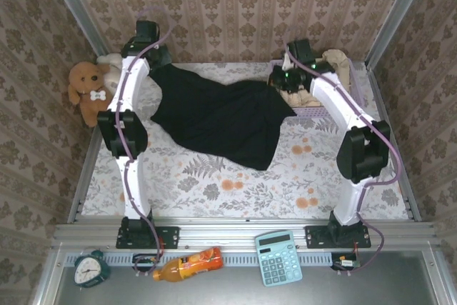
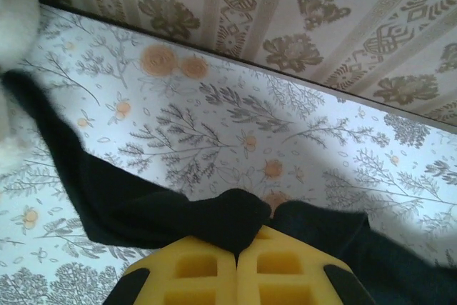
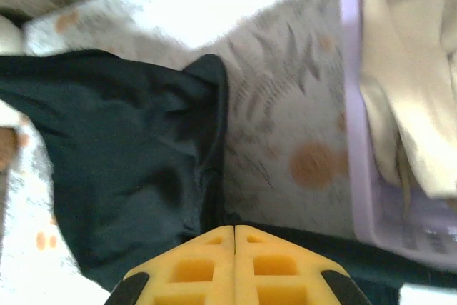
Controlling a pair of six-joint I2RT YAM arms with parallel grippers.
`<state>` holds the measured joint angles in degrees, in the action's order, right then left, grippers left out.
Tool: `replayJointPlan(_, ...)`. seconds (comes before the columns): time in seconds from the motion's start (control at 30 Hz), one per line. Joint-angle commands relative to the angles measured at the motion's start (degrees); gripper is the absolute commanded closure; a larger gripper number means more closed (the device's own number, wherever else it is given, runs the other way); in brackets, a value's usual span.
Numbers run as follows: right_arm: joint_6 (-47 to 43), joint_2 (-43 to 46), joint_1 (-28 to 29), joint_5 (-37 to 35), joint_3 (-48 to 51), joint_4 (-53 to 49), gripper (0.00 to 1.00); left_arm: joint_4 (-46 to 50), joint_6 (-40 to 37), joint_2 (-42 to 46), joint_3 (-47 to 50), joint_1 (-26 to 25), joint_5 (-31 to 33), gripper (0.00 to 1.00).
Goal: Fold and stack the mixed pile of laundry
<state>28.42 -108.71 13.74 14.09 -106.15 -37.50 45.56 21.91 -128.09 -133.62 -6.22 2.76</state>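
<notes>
Top external view: the black garment [image 1: 221,116] was held up by both grippers, stretched across the upper middle of the frame above the floral table [image 1: 235,191]. Its upper-left corner was at my left gripper [image 1: 157,68] and its upper-right edge at my right gripper [image 1: 287,82]. The beige piece [image 1: 341,66] sat in the lavender basket [image 1: 314,112] at upper right. Plush toys [image 1: 91,87] stood at upper left.

Left wrist view: my left gripper [image 2: 238,244], bottom centre, had its jaws pressed together on a fold of the black garment [image 2: 136,208], which trailed off toward the left edge.

Right wrist view: my right gripper [image 3: 234,232], bottom centre, had its jaws closed, pinching the black garment [image 3: 121,162], which covered the left half. The beige piece [image 3: 407,98] lay inside the lavender basket [image 3: 355,126] at right.
</notes>
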Motion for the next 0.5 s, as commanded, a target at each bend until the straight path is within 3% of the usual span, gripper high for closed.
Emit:
replayJointPlan(0.0, -1.7, 0.6, -1.1, 0.7, -18.7, -3.1, 1.00, -2.1, 3.8, 7.7, -13.7, 3.3, -5.4, 1.00)
replayJointPlan(0.13, -2.4, -4.2, -2.8, 2.9, -42.9, -11.9, 1.00, 0.5, 7.4, 7.4, -27.8, 5.8, -10.3, 1.00)
replayJointPlan(0.23, -3.4, -3.6, -3.3, 4.4, -51.3, -16.0, 1.00, -1.4, 7.5, 14.7, -22.6, 6.7, -11.7, 1.00)
replayJointPlan(0.3, -4.0, -0.1, -3.3, 6.8, -48.1, -16.3, 1.00, -4.4, 6.0, 21.6, -12.9, 6.6, -12.6, 1.00)
replayJointPlan(0.37, -4.6, 5.3, -2.6, 9.7, -38.5, -15.5, 1.00, -9.2, 5.0, 30.3, 1.5, 6.6, -13.2, 1.00)
replayJointPlan(0.47, -5.9, 18.7, 0.6, 9.3, -13.2, -8.5, 1.00, -19.7, 5.3, 44.9, 30.0, 6.8, -11.0, 1.00)
